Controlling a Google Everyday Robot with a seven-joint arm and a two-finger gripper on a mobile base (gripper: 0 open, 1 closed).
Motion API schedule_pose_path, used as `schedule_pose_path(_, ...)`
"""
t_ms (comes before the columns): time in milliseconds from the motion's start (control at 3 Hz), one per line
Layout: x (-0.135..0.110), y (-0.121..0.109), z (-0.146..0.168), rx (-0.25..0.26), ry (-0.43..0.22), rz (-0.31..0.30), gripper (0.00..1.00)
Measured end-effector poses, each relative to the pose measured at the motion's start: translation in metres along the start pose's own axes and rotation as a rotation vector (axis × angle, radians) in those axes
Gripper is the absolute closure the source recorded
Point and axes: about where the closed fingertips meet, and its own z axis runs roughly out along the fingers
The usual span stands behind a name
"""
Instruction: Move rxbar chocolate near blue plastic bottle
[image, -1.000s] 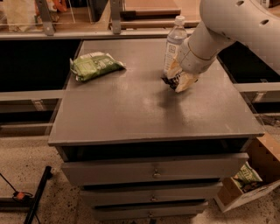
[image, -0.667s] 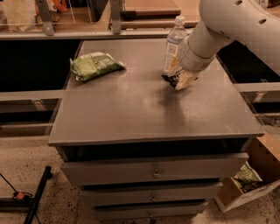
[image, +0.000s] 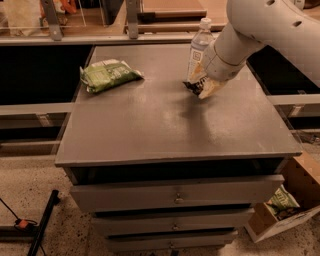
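Observation:
The blue plastic bottle (image: 198, 46) stands upright at the back right of the grey tabletop (image: 165, 125), partly hidden by my arm. My gripper (image: 202, 86) is just in front of the bottle, low over the table. A dark piece of the rxbar chocolate (image: 193, 87) shows between the fingers (image: 212, 88), close to the bottle's base. The gripper is opening.
A crinkled green snack bag (image: 107, 74) lies at the back left of the table. Drawers (image: 175, 197) sit below the tabletop. A cardboard box (image: 282, 205) with a green bag stands on the floor at the right. A shelf rail runs behind the table.
The gripper with the bar has stayed next to the bottle, shifting only slightly and opening; nothing else moved.

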Motion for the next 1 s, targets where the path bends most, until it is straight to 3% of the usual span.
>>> schedule_pose_path(333,-0.0008,0.0003,0.0016,-0.002,-0.002,-0.001,0.13)
schedule_pose_path(667,-0.0016,0.0007,0.0032,-0.005,-0.003,-0.002,0.0)
schedule_pose_path(1000,-0.0016,0.0007,0.0032,-0.005,-0.003,-0.002,0.0)
